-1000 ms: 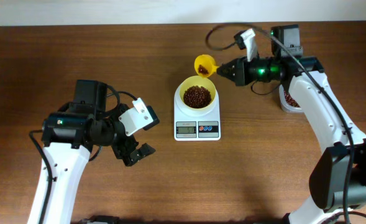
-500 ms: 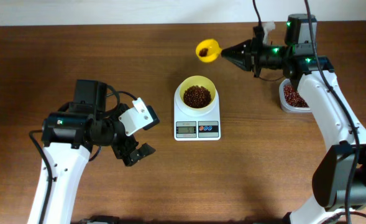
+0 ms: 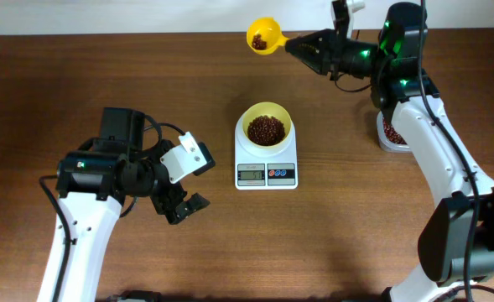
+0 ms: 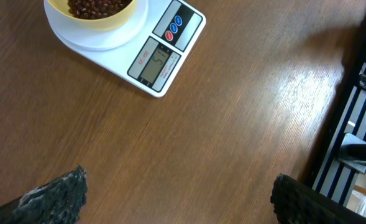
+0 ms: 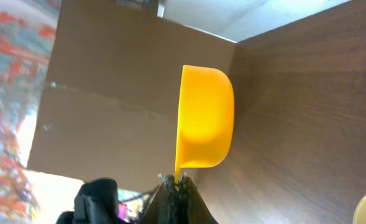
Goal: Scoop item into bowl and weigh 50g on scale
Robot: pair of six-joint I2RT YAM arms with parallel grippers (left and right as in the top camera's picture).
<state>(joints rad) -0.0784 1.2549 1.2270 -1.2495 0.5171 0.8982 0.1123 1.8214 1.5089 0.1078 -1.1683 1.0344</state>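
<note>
The pale yellow bowl [image 3: 267, 122] sits on the white scale [image 3: 266, 172] at table centre and holds a heap of red-brown beans [image 3: 266, 129]. The bowl [image 4: 96, 14] and scale [image 4: 161, 59] also show in the left wrist view. My right gripper [image 3: 295, 44] is shut on the handle of a yellow scoop [image 3: 262, 36], held high near the table's far edge with a few beans in it. The scoop [image 5: 204, 118] shows from the side in the right wrist view, gripper [image 5: 178, 182] clamped on its handle. My left gripper [image 3: 184, 207] is open and empty, left of the scale.
A clear plastic tub [image 3: 392, 132] of more beans stands at the right, partly hidden under my right arm. Bare wooden table [image 3: 330, 226] lies in front of the scale. A dark rack [image 4: 363, 112] shows past the table's edge in the left wrist view.
My right gripper has lifted the yellow scoop away from the bowl, up and toward the far edge. The left arm has not moved.
</note>
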